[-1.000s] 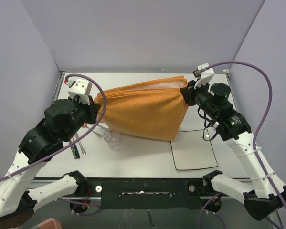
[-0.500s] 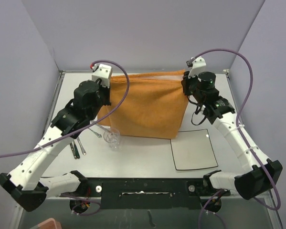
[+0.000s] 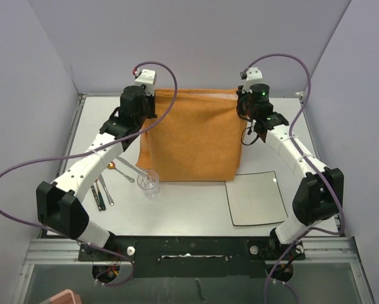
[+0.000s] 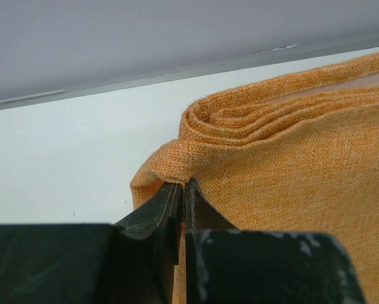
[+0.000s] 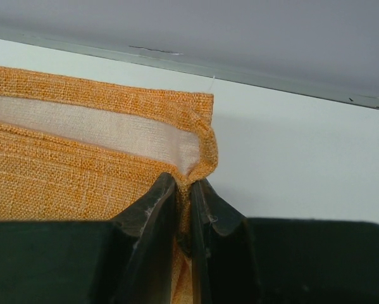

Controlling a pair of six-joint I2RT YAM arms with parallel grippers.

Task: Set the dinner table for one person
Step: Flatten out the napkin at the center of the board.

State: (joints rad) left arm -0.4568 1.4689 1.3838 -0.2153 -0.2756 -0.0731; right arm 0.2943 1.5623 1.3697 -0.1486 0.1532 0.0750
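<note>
An orange cloth mat (image 3: 192, 136) hangs stretched between my two grippers over the far middle of the dinner table (image 3: 176, 202). My left gripper (image 3: 146, 104) is shut on the mat's far left corner (image 4: 176, 166), and its folded layers bunch beside the jaws. My right gripper (image 3: 243, 104) is shut on the far right corner (image 5: 198, 161), where a paler inner layer shows. The mat's lower edge reaches down to the clear glass (image 3: 149, 183) and the square white plate (image 3: 257, 197).
Cutlery (image 3: 102, 190) lies at the left, with a spoon (image 3: 123, 170) near the glass. Lilac walls close in the table at the back and sides. Both arms reach far across the table, cables looping above them.
Both grippers carried the mat away from me toward the back wall and drew closer together. The mat went from a slanted, sagging stretch to hanging squarer.
</note>
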